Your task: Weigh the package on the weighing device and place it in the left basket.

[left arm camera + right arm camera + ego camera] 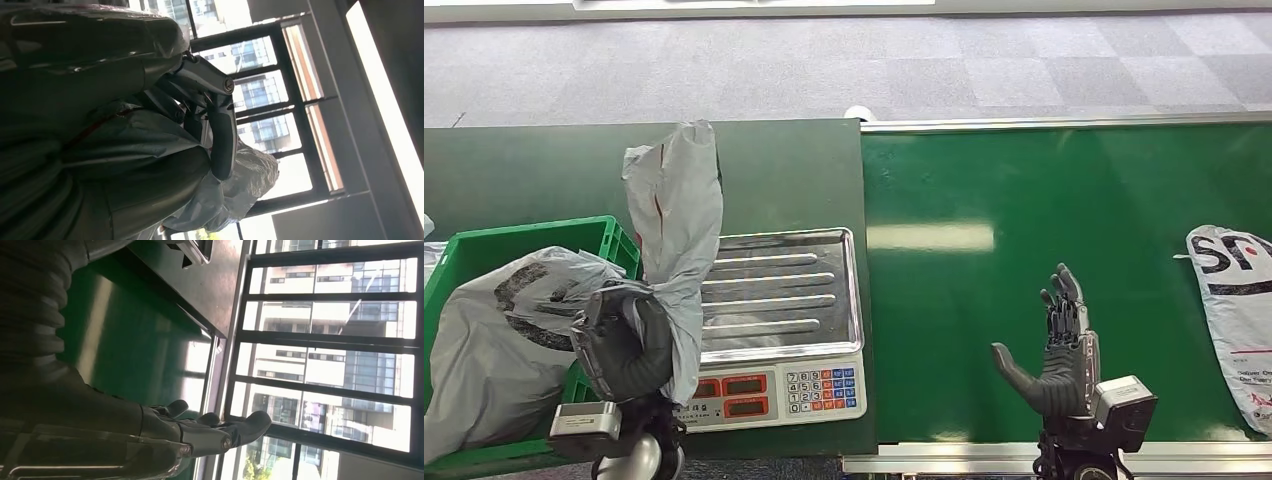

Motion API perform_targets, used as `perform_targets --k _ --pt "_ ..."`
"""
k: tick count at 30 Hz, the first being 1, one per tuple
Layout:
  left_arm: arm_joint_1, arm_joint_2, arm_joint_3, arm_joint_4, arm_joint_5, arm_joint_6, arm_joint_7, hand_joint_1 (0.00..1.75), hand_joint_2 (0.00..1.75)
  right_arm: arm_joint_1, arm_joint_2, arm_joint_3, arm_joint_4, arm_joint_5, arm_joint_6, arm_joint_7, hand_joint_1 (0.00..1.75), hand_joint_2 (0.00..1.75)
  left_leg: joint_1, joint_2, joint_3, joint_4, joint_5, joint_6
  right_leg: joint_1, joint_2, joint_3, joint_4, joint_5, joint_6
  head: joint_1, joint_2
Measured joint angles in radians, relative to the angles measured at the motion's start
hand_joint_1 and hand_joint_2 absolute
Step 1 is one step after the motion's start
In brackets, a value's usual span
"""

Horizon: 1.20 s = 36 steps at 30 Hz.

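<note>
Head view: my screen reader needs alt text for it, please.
The robot's left hand holds a grey package upright between the green basket and the scale. Its right hand is open over the green belt.

Your right hand point(150, 440) enters from the left edge: grey ribbed cover point(30, 315) at upper left, fingers point(245, 422) extended toward frame centre along the bottom, apart, holding nothing. Behind the hand you have the glossy green belt surface point(130, 340), with a metal edge rail point(215, 365) running down mid-frame. A corner of the steel scale tray point(192, 250) shows at top. Dark-framed windows point(325, 340) fill the right half, with buildings beyond.
</note>
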Motion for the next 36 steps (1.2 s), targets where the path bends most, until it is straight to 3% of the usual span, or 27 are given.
perform_targets --k 4,8,18,22,30,36 --pt "0.014 0.008 0.008 -0.097 0.007 0.105 0.000 1.75 1.75 -0.001 0.000 0.003 0.000 -0.001 -0.005 0.000 0.00 1.75 0.000 0.000 0.000 0.000 0.000 0.000 0.000 0.000 0.000 0.000 0.000 0.000 0.000 0.000" --pt "0.040 -0.004 0.067 -0.199 -0.031 0.127 0.000 1.75 1.75 0.000 0.001 0.007 0.000 -0.002 -0.007 0.001 0.00 1.75 0.000 0.000 0.000 0.000 0.000 0.000 0.000 0.000 0.000 0.000 0.000 0.000 0.000 0.000" --pt "0.064 -0.111 0.318 -0.350 -0.065 0.127 0.000 1.75 1.75 0.000 0.005 0.017 0.003 -0.004 -0.023 0.005 0.00 1.75 0.000 0.000 0.000 0.000 0.000 0.000 0.000 0.000 0.000 0.000 0.000 0.000 0.000 0.000" --pt "0.064 -0.151 0.390 -0.351 -0.067 0.127 0.000 1.75 0.00 0.003 0.008 0.019 0.003 -0.004 -0.027 0.006 0.00 1.75 0.000 0.000 0.000 0.000 0.000 0.000 0.000 0.000 0.000 0.000 0.000 0.000 0.000 0.000" --pt "0.060 -0.213 0.492 -0.285 -0.127 0.127 0.000 1.75 0.00 0.018 0.026 0.018 0.003 0.023 -0.038 0.017 0.00 1.75 0.000 0.000 0.000 0.000 0.000 0.000 0.000 0.000 0.000 0.000 0.000 0.000 0.000 0.000" --pt "0.049 -0.237 0.550 -0.164 -0.210 0.127 0.000 1.75 0.00 0.026 0.037 0.016 -0.002 0.031 -0.037 0.016 0.00 1.75 0.000 0.000 0.000 0.000 0.000 0.000 0.000 0.000 0.000 0.000 0.000 0.000 0.000 0.000"
